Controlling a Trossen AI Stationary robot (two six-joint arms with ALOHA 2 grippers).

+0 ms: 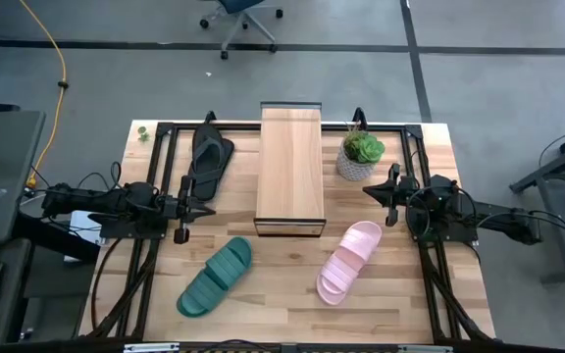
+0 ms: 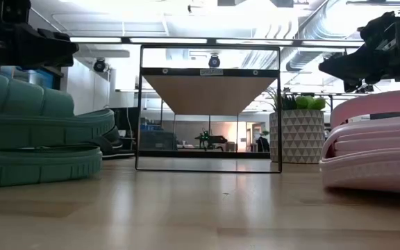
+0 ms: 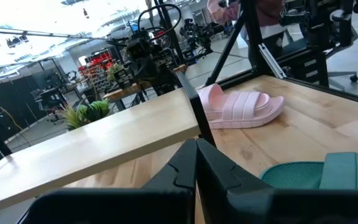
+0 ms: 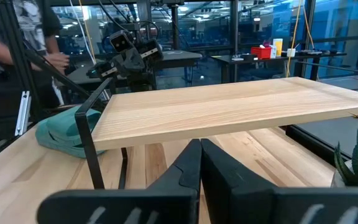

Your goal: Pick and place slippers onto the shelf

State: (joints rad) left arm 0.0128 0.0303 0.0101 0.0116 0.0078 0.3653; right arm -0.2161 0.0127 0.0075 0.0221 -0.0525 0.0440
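The shelf (image 1: pixel 289 167) is seen standing lengthwise at the table's middle, toward the far edge, its plank top bare; no slipper is placed on it; the black flip-flop (image 1: pixel 209 160) is laid flat on the table (image 1: pixel 282 294) just left of the shelf, near the far-left corner; the teal-green slide (image 1: pixel 215 277) is laid at an angle on the near-left part of the table, apart from the shelf; the pink slide (image 1: pixel 349 261) is laid at an angle on the near-right part, near the shelf's front right corner, not touching it; a small potted plant (image 1: pixel 361 154) is set just right of the shelf at the far side; the left gripper (image 1: pixel 181 207) is held over the table left of the shelf, between the flip-flop and the teal slide, fingers pressed together with no gap and nothing held, as seen in the left wrist view (image 3: pixel 196 163); the right gripper (image 1: pixel 392 193) is held right of the shelf, just beside the plant, fingers likewise closed together on nothing in the right wrist view (image 4: pixel 200 163); neither gripper is touching any slipper; in the low view the shelf's black frame (image 2: pixel 210 109) is seen between the teal slide (image 2: pixel 37 132) and the pink slide (image 2: pixel 375 142).
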